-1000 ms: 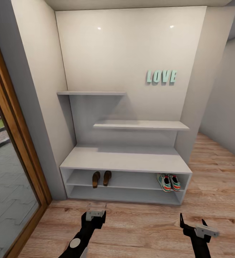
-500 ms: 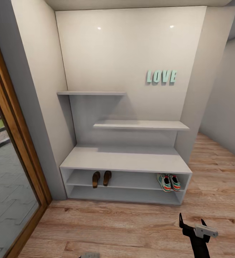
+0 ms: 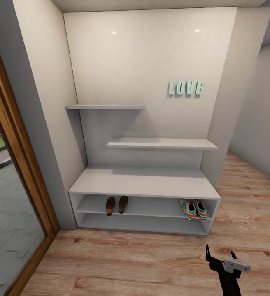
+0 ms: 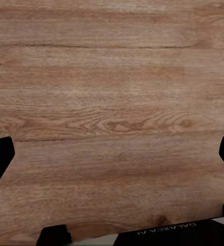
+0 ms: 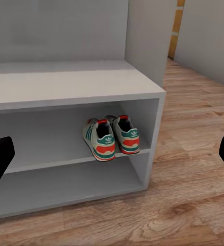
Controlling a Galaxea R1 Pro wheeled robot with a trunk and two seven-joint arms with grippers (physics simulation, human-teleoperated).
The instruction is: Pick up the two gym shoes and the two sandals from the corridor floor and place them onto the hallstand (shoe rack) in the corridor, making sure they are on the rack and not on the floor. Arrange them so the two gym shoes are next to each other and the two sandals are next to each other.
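Observation:
The two sandals (image 3: 116, 204) stand side by side at the left of the hallstand's (image 3: 143, 183) upper open shelf. At the right end of the same shelf the two gym shoes (image 3: 194, 209) sit together, heels outward. From the right wrist camera, the gym shoes (image 5: 112, 138) lie ahead between the spread fingers of my right gripper (image 5: 112, 159), which is open and empty. In the head view my right gripper (image 3: 221, 260) hovers low over the corridor floor (image 3: 131, 259), in front of the rack's right end. My left gripper (image 4: 112, 159) is open and empty, facing bare floor planks (image 4: 112, 92).
A glass door with a wooden frame (image 3: 24, 164) runs along the left. The teal LOVE letters (image 3: 185, 88) and two staggered wall shelves (image 3: 161, 143) hang above the bench. The corridor continues to the right past the grey wall (image 3: 258, 123).
My left arm has dropped down out of the head view and now points at the floor. The right arm and the shoes have not moved.

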